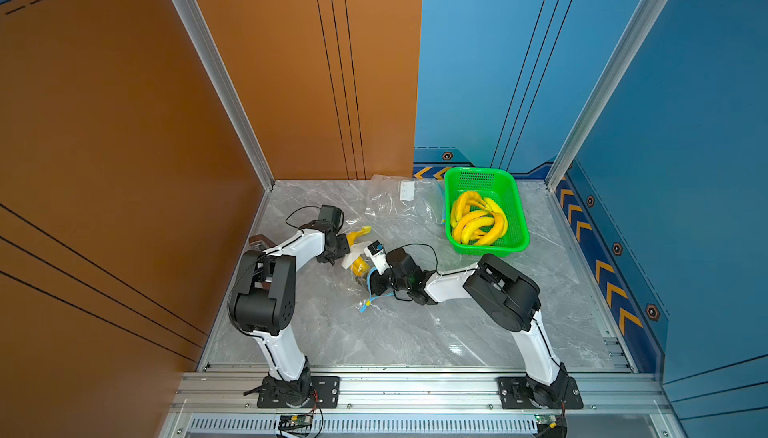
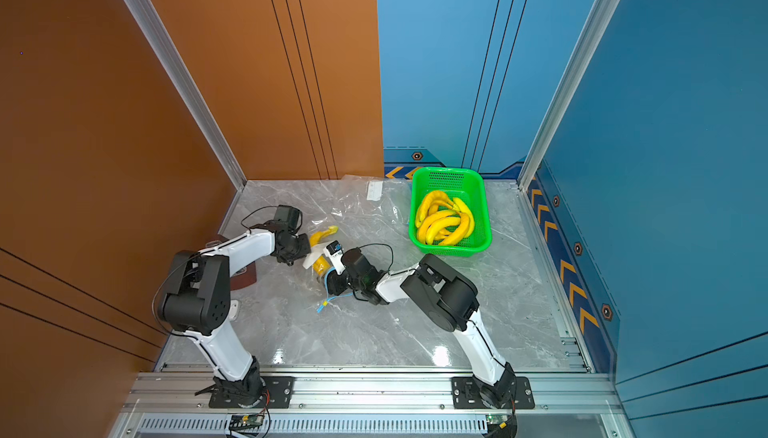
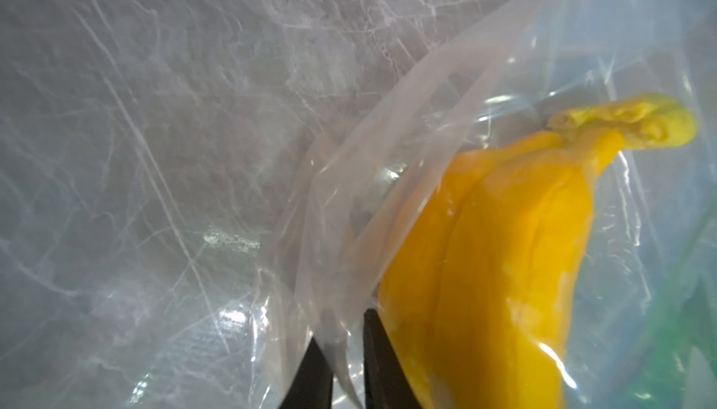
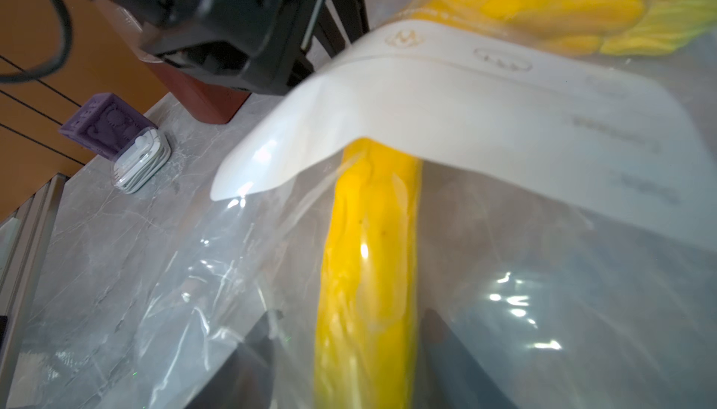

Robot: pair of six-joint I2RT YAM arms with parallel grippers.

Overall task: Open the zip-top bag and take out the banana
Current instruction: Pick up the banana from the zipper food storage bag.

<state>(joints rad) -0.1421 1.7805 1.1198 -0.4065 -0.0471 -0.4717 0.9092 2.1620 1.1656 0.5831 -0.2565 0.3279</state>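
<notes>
The white label (image 4: pixel 465 116) on the zip-top bag (image 4: pixel 174 290) has print too blurry to read. In both top views it hides the middle of the banana (image 1: pixel 360 234). Both wrist views cut off the banana's end.

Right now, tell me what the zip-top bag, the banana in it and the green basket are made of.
The zip-top bag: thin clear plastic film, glossy, creased. The banana: probably a moulded fake, with seams and uniform yellow. The green basket: rigid perforated plastic, slightly shiny.
</notes>
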